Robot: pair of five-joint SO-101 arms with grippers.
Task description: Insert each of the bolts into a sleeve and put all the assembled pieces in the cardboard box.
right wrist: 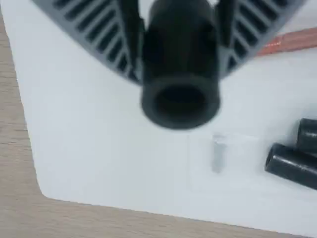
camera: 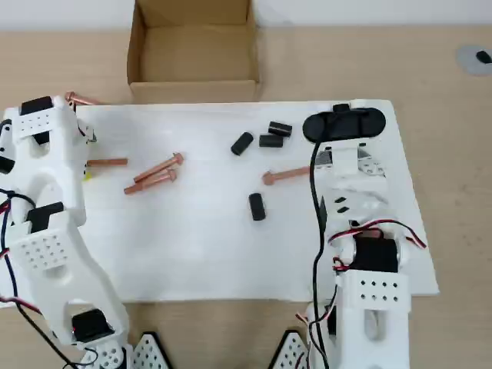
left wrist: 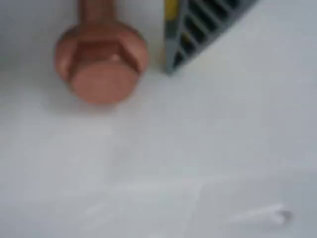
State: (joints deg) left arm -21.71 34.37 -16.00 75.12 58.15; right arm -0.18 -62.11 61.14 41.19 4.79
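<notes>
My left gripper (camera: 88,161) sits low at the left edge of the white mat (camera: 200,246), open beside a copper bolt (camera: 108,162). In the left wrist view that bolt's hex head (left wrist: 101,59) lies on the mat, a small gap away from one finger (left wrist: 198,25). My right gripper (right wrist: 181,64) is shut on a black sleeve (right wrist: 181,79), held just above the mat's far right part with its bore facing the camera. Other sleeves (camera: 242,144) (camera: 257,206) and bolts (camera: 157,167) (camera: 284,175) lie loose on the mat. The cardboard box (camera: 192,81) stands open behind the mat.
Two more sleeves (camera: 275,134) lie close to my right arm, also in the right wrist view as sleeves (right wrist: 292,163). Another bolt (camera: 75,98) lies off the mat near the box's left corner. The mat's near edge is bare.
</notes>
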